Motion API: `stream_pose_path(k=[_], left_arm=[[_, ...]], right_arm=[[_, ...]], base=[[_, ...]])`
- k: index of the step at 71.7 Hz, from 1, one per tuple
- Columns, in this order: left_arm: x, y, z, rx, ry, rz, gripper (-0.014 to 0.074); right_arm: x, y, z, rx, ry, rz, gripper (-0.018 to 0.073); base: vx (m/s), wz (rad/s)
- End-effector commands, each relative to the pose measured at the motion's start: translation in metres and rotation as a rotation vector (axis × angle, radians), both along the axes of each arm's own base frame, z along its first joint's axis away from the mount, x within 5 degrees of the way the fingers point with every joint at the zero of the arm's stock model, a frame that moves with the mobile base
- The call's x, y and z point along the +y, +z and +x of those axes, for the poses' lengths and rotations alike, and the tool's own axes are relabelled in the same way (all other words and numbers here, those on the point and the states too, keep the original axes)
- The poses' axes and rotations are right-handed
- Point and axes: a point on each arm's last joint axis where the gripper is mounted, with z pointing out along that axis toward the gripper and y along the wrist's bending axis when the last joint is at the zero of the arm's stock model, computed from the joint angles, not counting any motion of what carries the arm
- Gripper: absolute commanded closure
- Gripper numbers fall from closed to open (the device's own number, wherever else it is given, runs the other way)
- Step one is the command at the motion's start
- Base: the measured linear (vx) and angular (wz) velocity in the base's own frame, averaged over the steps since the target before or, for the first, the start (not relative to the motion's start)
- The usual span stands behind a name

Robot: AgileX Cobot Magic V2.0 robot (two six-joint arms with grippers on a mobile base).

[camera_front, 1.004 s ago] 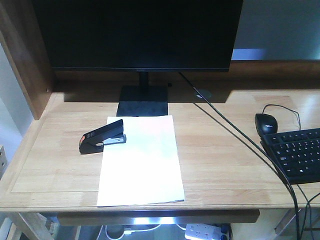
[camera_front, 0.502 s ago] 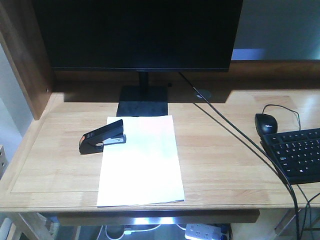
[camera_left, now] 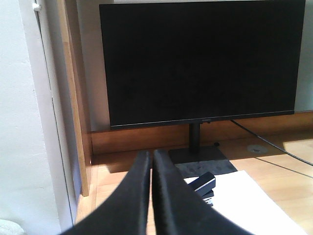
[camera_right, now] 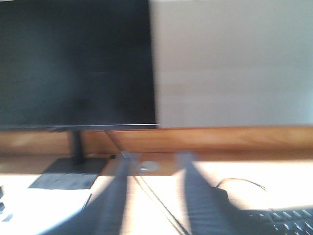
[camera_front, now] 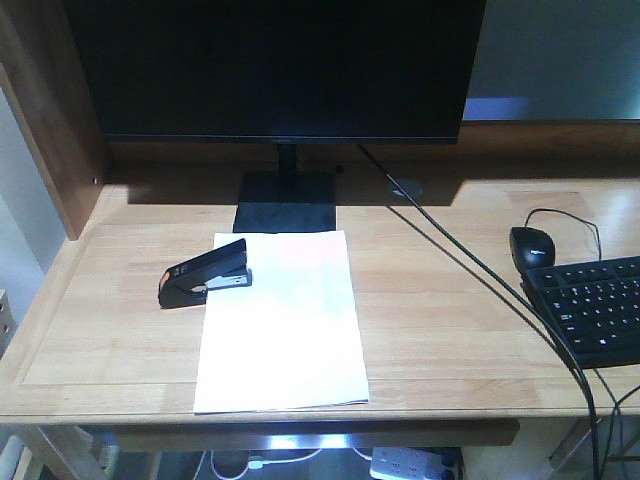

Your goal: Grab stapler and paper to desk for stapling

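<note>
Fingers (camera_left: 146, 196) of the left gripper (camera_left: 150, 171) are pressing together with nothing between them, hanging above the left end of the desk (camera_front: 450, 330). Just ahead and slightly to their right, the stapler (camera_front: 205, 273) is lying with its long axis running left to right (hinged back end pointing left, raised nose sitting on the top left corner of the paper (camera_front: 282, 325)). The paper is stretching toward the front edge, below the monitor (camera_front: 275, 70). Farther right, the right gripper (camera_right: 154, 196) is showing blurred, its fingers spread apart and empty, facing the mouse (camera_front: 532, 247) and keyboard (camera_front: 595, 308). The left arm, I judge, is sitting much nearer the stapler.
</note>
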Motion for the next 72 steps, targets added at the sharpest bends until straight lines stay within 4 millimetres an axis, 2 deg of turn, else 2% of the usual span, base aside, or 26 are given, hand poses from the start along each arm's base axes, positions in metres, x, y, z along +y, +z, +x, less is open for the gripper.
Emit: stream_pose_path(k=[1, 49, 63, 72], left_arm=[[0.0, 0.014, -0.001, -0.085, -0.006, -0.027, 0.0603], [0.0, 0.013, -0.001, -0.084, -0.006, -0.027, 0.0603], [0.001, -0.004, 0.01, -0.122, 0.059, 0.044, 0.0603], [0.001, -0.029, 0.024, -0.159, 0.115, 0.053, 0.0603]], right_arm=[[-0.001, 0.01, 0.0, -0.025, -0.014, -0.005, 0.0575], [-0.001, 0.01, 0.0, -0.027, -0.019, -0.02, 0.0569], [-0.001, 0.01, 0.0, -0.027, -0.019, -0.019, 0.0569], [-0.001, 0.01, 0.0, -0.027, -0.019, -0.019, 0.0569]], base=[[0.0, 0.0], [0.0, 0.0], [0.0, 0.0], [0.0, 0.0]])
